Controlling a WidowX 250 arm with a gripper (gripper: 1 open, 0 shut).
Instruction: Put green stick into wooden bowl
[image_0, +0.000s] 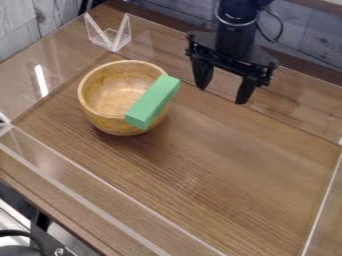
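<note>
Wooden table (227, 160), clear walls (54, 60) (transparent), tool (225, 88) open

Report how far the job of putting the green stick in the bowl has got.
Not done yet: the stick lies across the right side of the bowl's rim, not down in the bowl. In hand: nothing; the pincer hangs open and empty to the right of the bowl, pointing down. Left: getting the stick off the rim and down into the bowl.
</note>
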